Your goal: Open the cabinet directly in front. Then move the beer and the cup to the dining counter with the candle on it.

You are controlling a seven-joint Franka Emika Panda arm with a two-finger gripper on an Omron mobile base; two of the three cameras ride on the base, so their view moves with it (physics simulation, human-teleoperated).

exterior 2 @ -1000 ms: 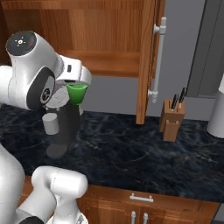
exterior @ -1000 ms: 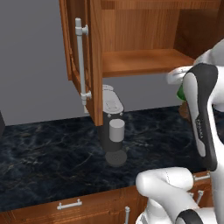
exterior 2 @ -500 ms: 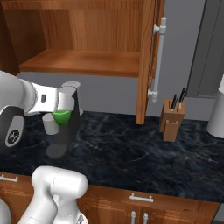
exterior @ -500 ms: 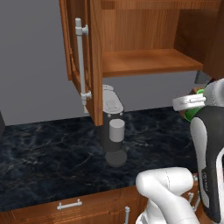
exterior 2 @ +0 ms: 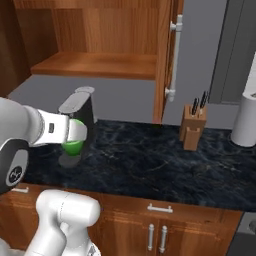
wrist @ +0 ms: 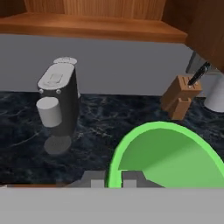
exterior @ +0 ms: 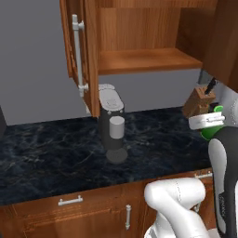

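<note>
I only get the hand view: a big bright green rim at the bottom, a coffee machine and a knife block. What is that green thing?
Observer: A small bright green tapered cup, seen at the end of the white arm.
Visitor: Is the cupboard above open?
Observer: Yes; the reddish-brown wooden wall cabinet's left door stands swung out.
Visitor: What about the other door?
Observer: It is swung open too; its long silver bar handle faces the room.

A plain grey wall (exterior: 37,69) backs the black veined tabletop (exterior 2: 150,160), where a coffee machine (exterior: 110,123) stands left of a wooden knife block (exterior 2: 192,127), above brown base cabinets (exterior 2: 165,227).
</note>
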